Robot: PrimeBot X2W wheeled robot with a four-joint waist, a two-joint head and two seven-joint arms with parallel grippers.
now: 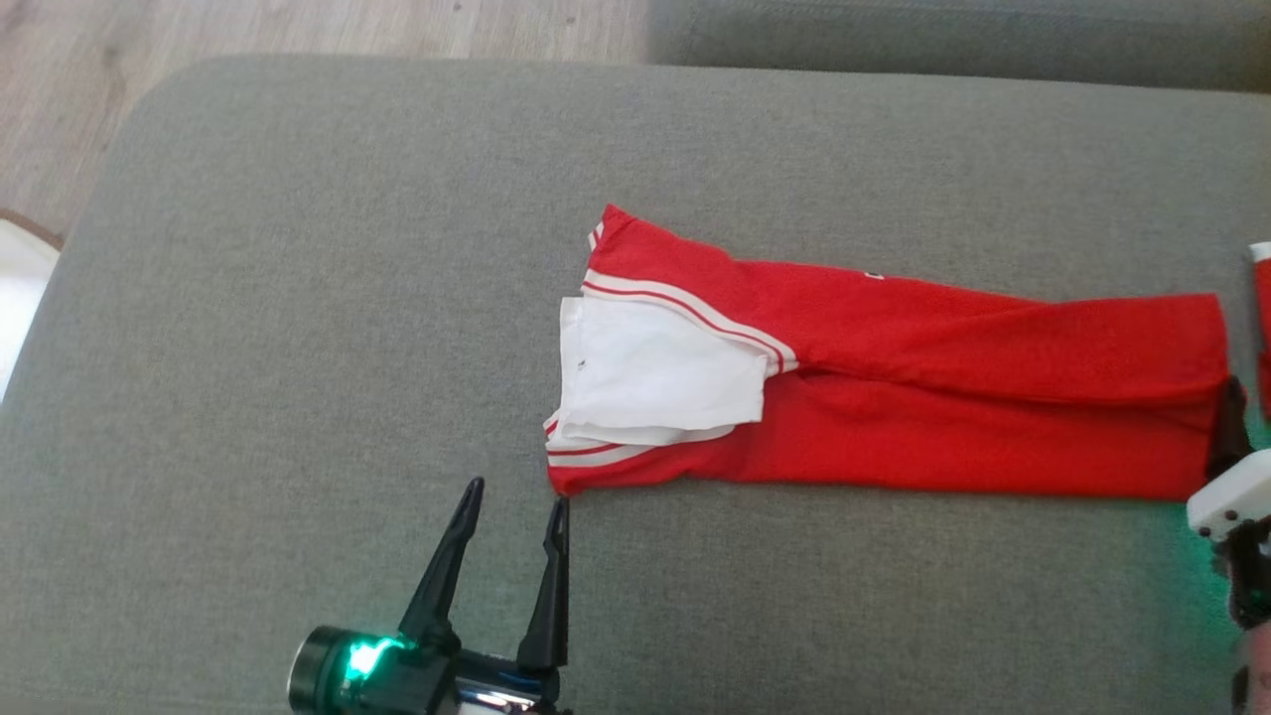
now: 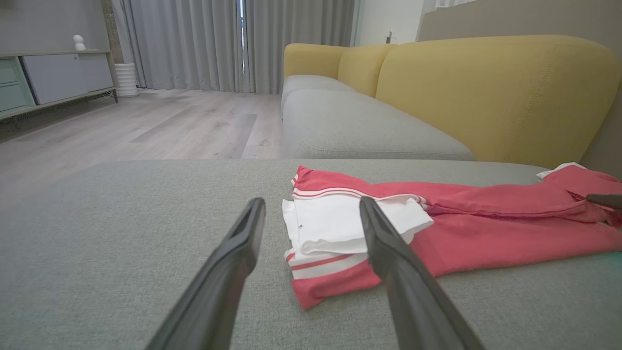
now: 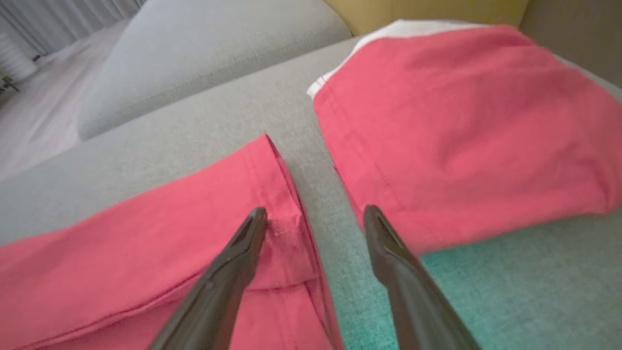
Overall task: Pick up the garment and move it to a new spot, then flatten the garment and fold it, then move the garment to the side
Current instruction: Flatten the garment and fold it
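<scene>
Head view showed us the garment (image 1: 894, 397) lying as a long narrow strip, folded lengthwise, just ahead of the left gripper (image 1: 518, 493), which stood wide and empty. The right gripper (image 3: 315, 212), also wide and empty, was at its other end. We judged that the cross fold and the move aside were left to do.

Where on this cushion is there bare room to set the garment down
The cushion is bare left of the red garment and beyond it. Crowded at its right end: a second red piece and the right gripper.
</scene>
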